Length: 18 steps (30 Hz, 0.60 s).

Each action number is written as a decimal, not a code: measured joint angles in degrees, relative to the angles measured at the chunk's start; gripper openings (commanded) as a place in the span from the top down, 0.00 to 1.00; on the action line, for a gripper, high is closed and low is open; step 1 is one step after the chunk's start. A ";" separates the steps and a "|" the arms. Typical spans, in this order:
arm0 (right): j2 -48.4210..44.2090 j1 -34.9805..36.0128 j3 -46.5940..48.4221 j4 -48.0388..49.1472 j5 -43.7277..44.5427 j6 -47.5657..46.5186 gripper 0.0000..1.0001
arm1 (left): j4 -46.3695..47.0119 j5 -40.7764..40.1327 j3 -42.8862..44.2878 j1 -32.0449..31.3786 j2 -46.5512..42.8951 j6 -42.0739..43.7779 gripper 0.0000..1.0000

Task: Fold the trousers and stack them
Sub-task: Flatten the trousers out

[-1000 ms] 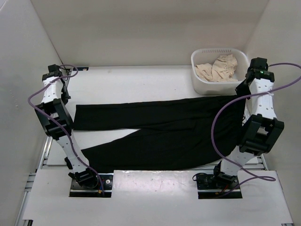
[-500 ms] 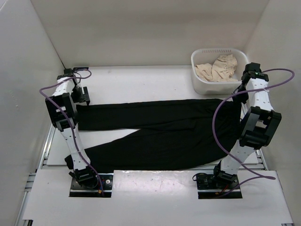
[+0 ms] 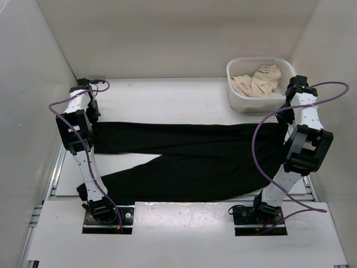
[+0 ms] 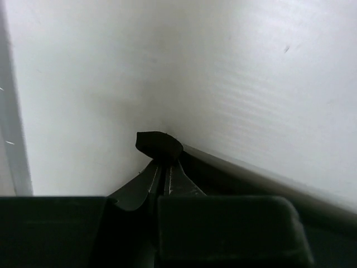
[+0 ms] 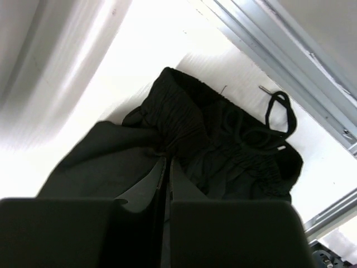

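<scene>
Left gripper (image 4: 166,167) and right gripper (image 5: 167,162) each pinch the trousers (image 3: 189,151); only the right wrist view shows a drawstring (image 5: 279,94) beyond the fingers.

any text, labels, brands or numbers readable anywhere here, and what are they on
None can be read in any view. The trousers are plain black, with no tag or print showing; the white basket and the beige cloth in it carry no lettering.
</scene>
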 measured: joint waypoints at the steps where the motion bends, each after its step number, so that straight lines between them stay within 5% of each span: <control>1: 0.00 0.02 0.17 -0.13 0.31 0.00 1.00 | 0.26 -0.28 1.07 0.02 0.00 0.00 0.86; 3: 0.50 0.02 1.70 -0.98 0.57 0.02 1.00 | 0.70 -0.39 3.58 -0.02 0.00 -0.02 0.86; 5: 1.90 0.02 4.46 -1.05 0.63 0.02 0.94 | 1.49 -0.37 6.60 -0.15 0.00 -0.02 0.64; 6: 3.08 0.07 6.23 -1.25 0.63 0.00 0.81 | 2.03 -0.39 7.76 -0.35 0.00 0.13 0.18; 8: 5.35 0.07 9.14 -1.42 0.55 -0.02 0.38 | 3.37 -1.38 8.98 -0.83 -0.02 0.09 0.00; 13: 9.60 -0.09 13.51 -2.62 -1.99 -3.02 0.20 | 4.28 -6.05 5.46 -1.36 -1.62 0.04 0.00; 18: 3.87 -0.15 7.13 -3.58 -2.86 -3.87 0.16 | 1.79 -7.69 -14.71 1.25 -14.56 0.11 0.00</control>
